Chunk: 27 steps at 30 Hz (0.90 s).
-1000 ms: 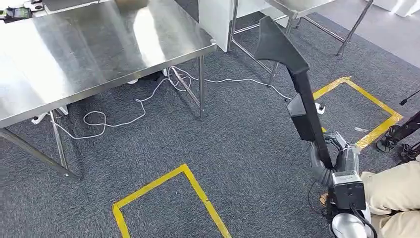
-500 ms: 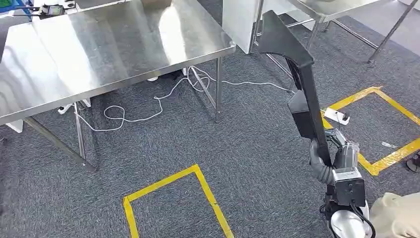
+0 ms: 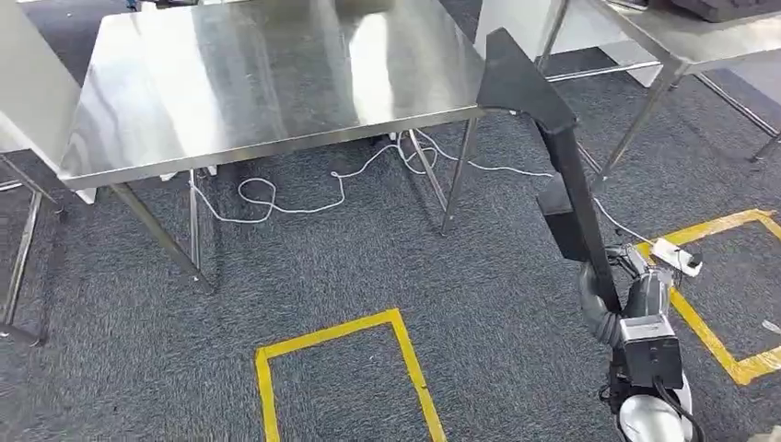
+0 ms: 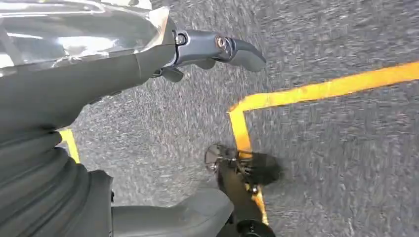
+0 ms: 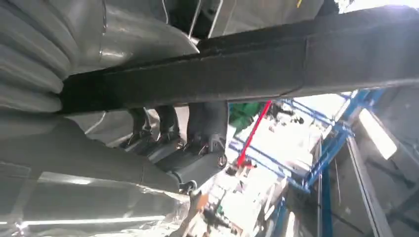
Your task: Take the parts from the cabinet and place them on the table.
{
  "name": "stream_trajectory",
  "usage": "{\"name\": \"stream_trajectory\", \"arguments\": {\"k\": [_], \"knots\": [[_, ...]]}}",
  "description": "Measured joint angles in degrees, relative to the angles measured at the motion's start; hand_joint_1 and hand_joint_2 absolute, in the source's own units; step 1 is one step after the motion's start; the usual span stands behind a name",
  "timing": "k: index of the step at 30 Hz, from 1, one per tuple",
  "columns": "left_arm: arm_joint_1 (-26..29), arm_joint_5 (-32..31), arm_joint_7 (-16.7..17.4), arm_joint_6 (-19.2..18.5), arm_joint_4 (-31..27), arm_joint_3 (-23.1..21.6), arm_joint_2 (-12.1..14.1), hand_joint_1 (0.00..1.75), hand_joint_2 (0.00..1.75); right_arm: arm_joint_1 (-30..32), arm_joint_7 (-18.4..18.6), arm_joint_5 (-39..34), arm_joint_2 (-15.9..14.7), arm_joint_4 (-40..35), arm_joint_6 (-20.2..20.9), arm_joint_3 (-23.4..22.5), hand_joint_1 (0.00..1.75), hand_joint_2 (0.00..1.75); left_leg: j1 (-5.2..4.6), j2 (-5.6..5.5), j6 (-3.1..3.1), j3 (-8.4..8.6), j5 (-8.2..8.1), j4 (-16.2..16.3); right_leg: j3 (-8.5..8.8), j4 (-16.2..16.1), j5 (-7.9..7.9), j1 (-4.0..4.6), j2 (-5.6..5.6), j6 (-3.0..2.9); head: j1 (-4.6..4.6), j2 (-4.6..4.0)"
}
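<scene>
My right hand (image 3: 637, 293) grips the lower end of a long black part (image 3: 564, 180) at the lower right of the head view. The part rises steeply, and its wide flared top overlaps the near right corner of the steel table (image 3: 258, 83). In the right wrist view the same black part (image 5: 276, 64) crosses as a thick bar, with the dark fingers (image 5: 197, 133) wrapped against it. My left hand (image 4: 123, 74) hangs above the carpet holding nothing, its fingers (image 4: 232, 47) apart from the thumb.
A white cable (image 3: 304, 198) loops on the carpet under the table, and a power strip (image 3: 679, 257) lies beside my right arm. Yellow tape outlines (image 3: 341, 331) mark the floor in front and at the right (image 3: 728, 341). A second steel table (image 3: 681, 37) stands at the far right.
The whole view has swung, so the table and floor markings slid rightward across the picture. The black part stays in my right hand. A beige-clad person at the lower right has dropped out of view.
</scene>
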Motion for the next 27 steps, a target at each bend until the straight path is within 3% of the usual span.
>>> {"name": "stream_trajectory", "arguments": {"k": [1, 3, 4, 5, 6, 8, 19, 24, 25, 26, 27], "knots": [[0.03, 0.00, 0.00, 0.00, 0.00, 0.02, -0.02, 0.00, 1.75, 0.03, -0.09, -0.13, -0.02, 0.02, 0.00, -0.02, 1.75, 1.75, -0.02, -0.50, -0.01, 0.08, -0.08, 0.04, 0.07, -0.94, 0.97, 0.00, 0.08, 0.59, -0.09, 0.00], [0.13, 0.00, -0.11, 0.00, 0.02, 0.04, -0.04, 0.00, 1.75, -0.01, -0.20, -1.07, -0.11, 0.00, 0.09, -0.09, 1.75, 1.75, 0.02, -1.31, -0.37, 0.38, -0.38, 0.27, 3.71, -9.81, 5.60, -0.16, 0.08, 1.99, -0.04, 0.00], [0.12, 0.00, -0.29, -0.04, 0.02, 0.07, -0.04, 0.00, 1.75, -0.11, -0.20, -1.49, -0.20, 0.02, 0.13, -0.15, 1.75, 1.75, 0.03, -1.65, -0.71, 0.45, -0.65, 0.50, 6.04, -15.12, 7.80, -0.39, 0.21, 2.40, -0.02, 0.00], [0.10, -0.02, -0.44, -0.04, 0.00, 0.13, -0.02, 0.00, 1.75, -0.43, -0.22, -1.92, -0.37, 0.04, 0.17, -0.15, 1.75, 1.75, -0.51, -1.77, -1.13, 0.16, -0.99, 1.14, 6.91, -17.90, 8.60, -0.24, 0.41, 2.21, 0.20, 0.00], [0.11, -0.07, -0.50, -0.02, 0.00, 0.18, -0.02, 0.00, 1.75, -0.72, -0.24, -2.31, -0.61, 0.07, 0.20, -0.13, 1.75, 1.75, -0.61, -1.97, -1.31, 0.00, -1.35, 1.39, 7.21, -17.90, 9.04, -0.27, 0.54, 1.21, 0.09, 0.00], [0.22, -0.11, -0.52, -0.02, 0.00, 0.35, 0.00, 0.00, 1.75, -1.49, -0.20, -2.67, -0.74, 0.35, 0.24, -0.09, 1.75, 1.75, -0.53, -1.84, -0.53, -0.09, -1.43, 1.59, 7.09, -17.70, 9.05, -0.20, 0.59, 0.86, -0.13, 0.00], [0.23, -0.66, -0.66, -0.52, 0.00, 0.44, 0.13, 0.00, 1.75, -1.40, -0.20, -3.08, -0.96, 0.37, 0.13, -0.02, 1.75, 1.75, -0.37, -1.56, -0.66, 0.45, -1.50, 0.87, 7.17, -17.71, 8.80, 0.05, 0.79, 0.42, -0.15, 0.00], [0.24, -0.57, -0.63, -0.74, 0.00, 0.76, 0.13, 0.00, 1.75, -2.40, -0.20, -1.79, -1.01, 0.59, -0.15, 0.13, 1.75, 1.75, -0.39, -1.55, -1.55, 0.45, -1.52, 0.83, 7.16, -17.69, 8.78, 0.10, 0.78, 0.39, -0.15, 0.00], [0.21, -0.57, -0.63, -0.90, 0.00, 0.81, 0.22, 0.00, 1.75, -2.71, -0.15, -0.87, -1.03, 0.66, -0.55, 0.17, 1.75, 1.75, -0.54, -1.55, -1.21, 0.37, -1.72, 1.03, 7.47, -18.54, 9.03, -0.76, 0.81, 0.69, -0.15, 0.00], [0.18, -0.57, -0.66, -1.07, 0.00, 0.81, 0.20, 0.00, 1.75, -3.10, 0.11, 0.15, -1.18, 0.64, -1.07, 0.17, 1.75, 1.75, -0.57, -1.51, -0.32, 1.42, -1.16, -0.75, 8.18, -19.54, 9.34, -0.17, 0.83, 0.88, -0.24, 0.00], [0.26, -0.57, -0.68, -1.14, 0.00, 0.81, 0.15, 0.00, 1.75, -3.39, 0.31, 1.24, -1.29, 0.76, -1.57, 0.24, 1.75, 1.75, 0.07, -1.34, 0.04, 2.76, -0.12, -2.67, 7.77, -18.43, 9.09, -0.04, 0.53, 0.67, -0.03, 0.00]]}}
